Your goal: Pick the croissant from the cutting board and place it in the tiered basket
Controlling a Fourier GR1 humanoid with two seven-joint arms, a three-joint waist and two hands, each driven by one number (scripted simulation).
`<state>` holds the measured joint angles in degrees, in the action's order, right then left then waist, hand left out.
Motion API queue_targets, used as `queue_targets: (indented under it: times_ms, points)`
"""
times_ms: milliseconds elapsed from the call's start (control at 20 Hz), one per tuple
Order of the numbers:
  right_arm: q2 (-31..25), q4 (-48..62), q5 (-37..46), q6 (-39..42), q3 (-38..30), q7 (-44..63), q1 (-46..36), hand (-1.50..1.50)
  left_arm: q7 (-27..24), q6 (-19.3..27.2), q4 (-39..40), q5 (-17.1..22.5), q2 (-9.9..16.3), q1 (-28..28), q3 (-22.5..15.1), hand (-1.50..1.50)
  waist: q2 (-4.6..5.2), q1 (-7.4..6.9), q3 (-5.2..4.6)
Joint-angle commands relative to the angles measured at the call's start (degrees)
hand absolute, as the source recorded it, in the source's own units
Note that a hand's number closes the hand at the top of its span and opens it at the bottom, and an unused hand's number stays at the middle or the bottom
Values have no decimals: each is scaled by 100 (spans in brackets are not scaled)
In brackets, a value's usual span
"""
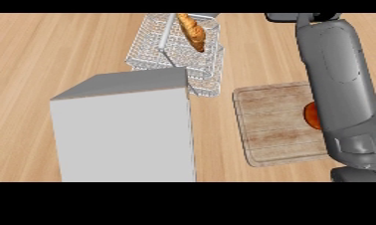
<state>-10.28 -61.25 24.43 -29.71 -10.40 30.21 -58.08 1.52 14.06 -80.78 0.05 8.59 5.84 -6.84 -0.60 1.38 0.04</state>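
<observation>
Black and partly cut off at the upper edge, your right hand (294, 18) gives no read on its fingers. Your croissant (191, 32) lies in the wire tiered basket (158, 50), left of that hand and apart. Nearer you, the wooden cutting board (272, 119) carries an orange-red item (312, 115).

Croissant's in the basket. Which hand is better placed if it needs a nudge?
Right. The right hand is at the counter's far side, just right of the tiered basket holding the croissant; the left hand is not in view.
</observation>
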Motion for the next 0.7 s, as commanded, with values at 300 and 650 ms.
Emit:
queue_targets:
  times_ms: [300, 650]
  points:
    - [-1630, -2674, -1555, 1815, -1191, 357, 2428, -150, -77, 46, -35, 17, -42, 270, 71, 0, -25, 199, 4]
    - [-2493, -3216, -3357, 3515, -2724, 24, 3840, -150, -224, -25, 146, -38, -110, 164, 27, 0, 23, 55, 1]
